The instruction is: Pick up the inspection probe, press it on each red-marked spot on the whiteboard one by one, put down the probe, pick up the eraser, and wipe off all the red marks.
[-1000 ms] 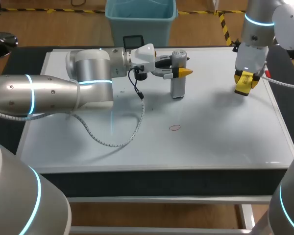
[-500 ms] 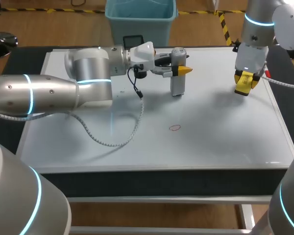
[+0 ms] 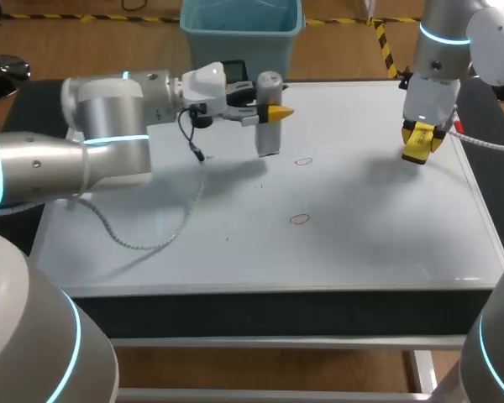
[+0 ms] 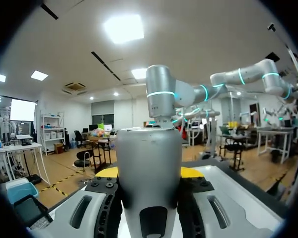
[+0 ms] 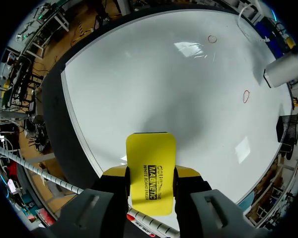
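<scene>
Head view: reaching level from nine o'clock, the left gripper (image 3: 269,110) clamps the upright grey cylindrical probe (image 3: 269,136); its tip is moving away from the red ring (image 3: 302,161) at its four o'clock on the whiteboard (image 3: 370,243). Left wrist view: both fingers (image 4: 107,172) squeeze the probe. Right wrist view: the downward-pointing right gripper (image 5: 150,174) pinches the yellow block eraser (image 5: 150,156).

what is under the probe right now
The probe, held upright in the left tool, stands over plain whiteboard; the nearest red mark lies beside it, uncovered. The spot directly beneath its base is in plain view.
</scene>
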Robot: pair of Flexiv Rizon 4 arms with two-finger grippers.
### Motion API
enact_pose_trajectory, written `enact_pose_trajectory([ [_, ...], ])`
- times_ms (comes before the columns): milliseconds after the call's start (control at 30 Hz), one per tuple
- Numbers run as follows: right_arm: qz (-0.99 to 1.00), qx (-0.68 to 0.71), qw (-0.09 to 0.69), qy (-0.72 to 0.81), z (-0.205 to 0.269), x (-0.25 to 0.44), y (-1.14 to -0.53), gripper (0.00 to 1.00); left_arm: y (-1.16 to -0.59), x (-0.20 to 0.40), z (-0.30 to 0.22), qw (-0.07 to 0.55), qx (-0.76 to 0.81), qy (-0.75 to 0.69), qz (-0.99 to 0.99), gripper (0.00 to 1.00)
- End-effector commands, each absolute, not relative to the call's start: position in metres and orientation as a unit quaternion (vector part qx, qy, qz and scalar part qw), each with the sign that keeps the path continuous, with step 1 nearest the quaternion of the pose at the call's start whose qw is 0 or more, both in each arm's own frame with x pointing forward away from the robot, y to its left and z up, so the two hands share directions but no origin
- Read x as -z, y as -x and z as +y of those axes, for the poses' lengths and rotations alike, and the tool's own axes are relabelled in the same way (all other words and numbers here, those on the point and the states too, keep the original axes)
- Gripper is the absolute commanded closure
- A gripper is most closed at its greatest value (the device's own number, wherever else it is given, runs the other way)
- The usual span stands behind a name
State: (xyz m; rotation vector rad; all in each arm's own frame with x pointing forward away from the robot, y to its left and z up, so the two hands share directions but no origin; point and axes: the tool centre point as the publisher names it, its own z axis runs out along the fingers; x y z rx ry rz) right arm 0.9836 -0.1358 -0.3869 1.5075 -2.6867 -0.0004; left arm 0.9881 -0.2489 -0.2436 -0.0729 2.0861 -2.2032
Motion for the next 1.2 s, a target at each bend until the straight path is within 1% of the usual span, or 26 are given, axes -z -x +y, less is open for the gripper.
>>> enact_pose_trajectory([
  [33, -0.871, -0.001, 0.031, -0.490, -0.136, 0.386, -0.984, 1.00, -0.966, 0.237, -0.203, 0.081, 0.724, 0.045, 0.683, 1.00],
  [500, -0.871, -0.001, 0.031, -0.490, -0.136, 0.386, -0.984, 1.00, -0.940, 0.241, -0.106, 0.137, 0.702, 0.106, 0.690, 1.00],
  [633, -0.871, -0.001, 0.031, -0.490, -0.136, 0.386, -0.984, 1.00, -0.937, 0.238, -0.087, 0.151, 0.704, 0.115, 0.684, 1.00],
  [800, -0.871, -0.001, 0.031, -0.490, -0.136, 0.386, -0.984, 1.00, -0.935, 0.236, -0.069, 0.164, 0.714, 0.127, 0.668, 1.00],
  [1100, -0.871, -0.001, 0.031, -0.490, -0.136, 0.386, -0.984, 1.00, -0.934, 0.235, -0.068, 0.166, 0.714, 0.130, 0.667, 1.00],
  [1200, -0.848, -0.028, 0.033, -0.529, -0.109, 0.377, -0.974, 1.00, -0.934, 0.235, -0.068, 0.166, 0.714, 0.130, 0.667, 1.00],
])
